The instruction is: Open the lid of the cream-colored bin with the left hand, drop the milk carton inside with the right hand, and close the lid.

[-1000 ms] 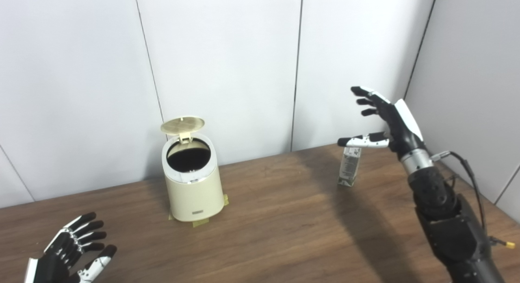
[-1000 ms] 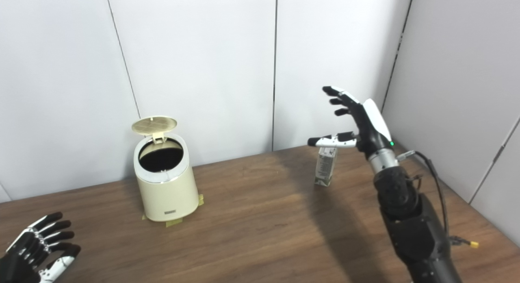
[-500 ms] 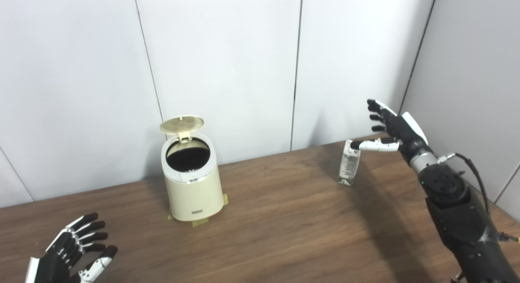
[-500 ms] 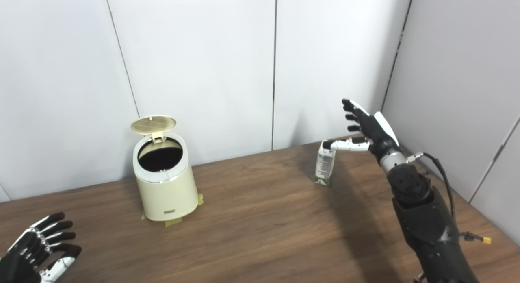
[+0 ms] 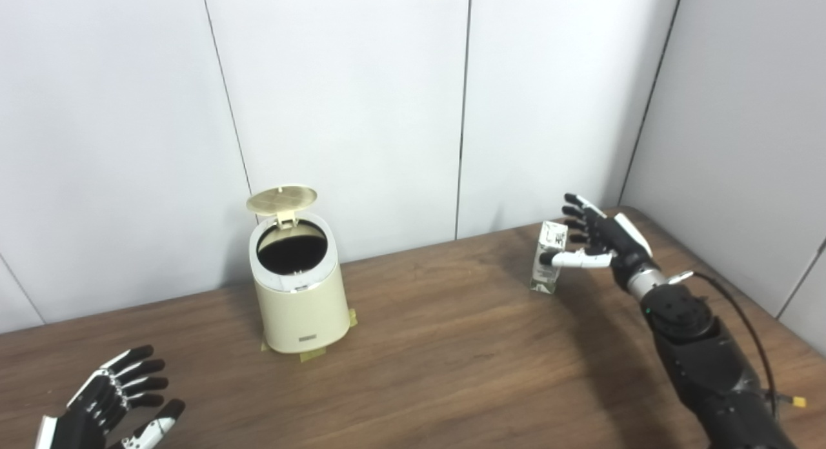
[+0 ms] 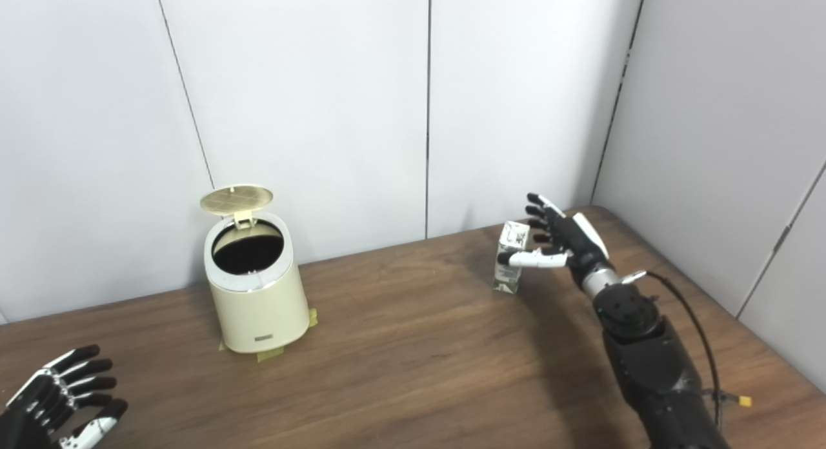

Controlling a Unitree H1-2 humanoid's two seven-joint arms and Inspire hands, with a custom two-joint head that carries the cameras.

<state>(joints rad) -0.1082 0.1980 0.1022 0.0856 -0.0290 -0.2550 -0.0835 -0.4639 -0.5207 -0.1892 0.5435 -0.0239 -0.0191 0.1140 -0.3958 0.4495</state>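
Left eye view: my right hand [image 5: 597,239], fingers spread, flanks the milk carton [image 5: 547,257] on the wooden table [image 5: 452,346]; white wall panels [image 5: 348,100] behind. My left hand [image 5: 113,404] is open.

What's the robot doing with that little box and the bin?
The robot's right hand is open around the small white milk carton, which stands upright on the brown wooden table; it is not gripped yet. The cream-colored round bin has its lid up. The left hand waits open near the table's front edge.
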